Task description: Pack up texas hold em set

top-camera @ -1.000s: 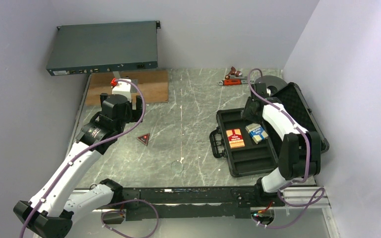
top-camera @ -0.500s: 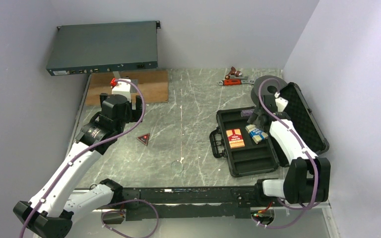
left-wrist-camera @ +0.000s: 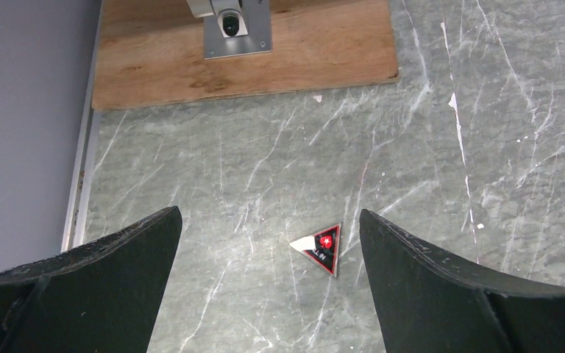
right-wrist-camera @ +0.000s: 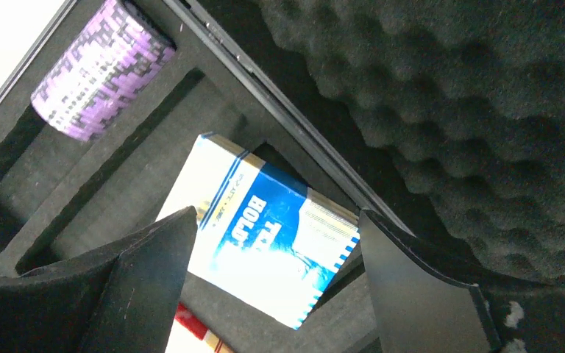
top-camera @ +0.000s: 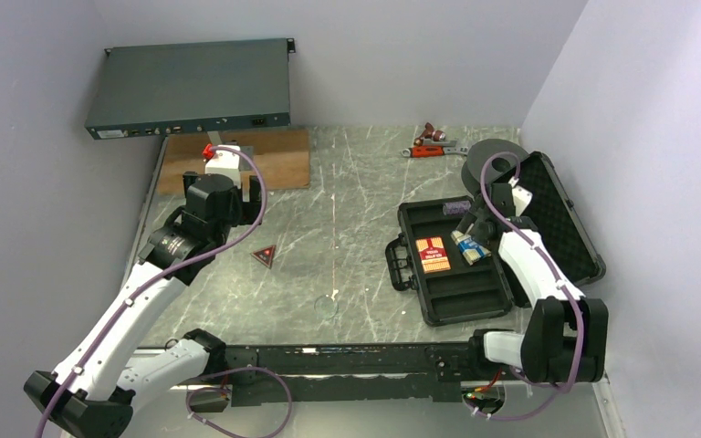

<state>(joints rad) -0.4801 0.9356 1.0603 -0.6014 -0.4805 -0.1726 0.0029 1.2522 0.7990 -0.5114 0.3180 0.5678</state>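
Jaws stand spread on left gripper [left-wrist-camera: 268, 219] and right gripper [right-wrist-camera: 277, 215], both empty. Nearest, clear disc [top-camera: 327, 307] and red triangle [left-wrist-camera: 322, 248] lie unpacked on the table [top-camera: 356, 182]. Beyond, red card box [top-camera: 433, 255], skewed blue-white card box [right-wrist-camera: 265, 243] and purple chip stack [right-wrist-camera: 103, 70] sit inside the open case [top-camera: 461, 297].

The table [left-wrist-camera: 427, 147] is smooth veined stone, the board [left-wrist-camera: 324, 44] bare wood, the case foam [right-wrist-camera: 449, 88] matt and bumpy.

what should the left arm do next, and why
Probably lower the left gripper straight down around the red triangle: its fingers are open, and the triangle lies flat on the table between them, nearer the right one, outside the case.
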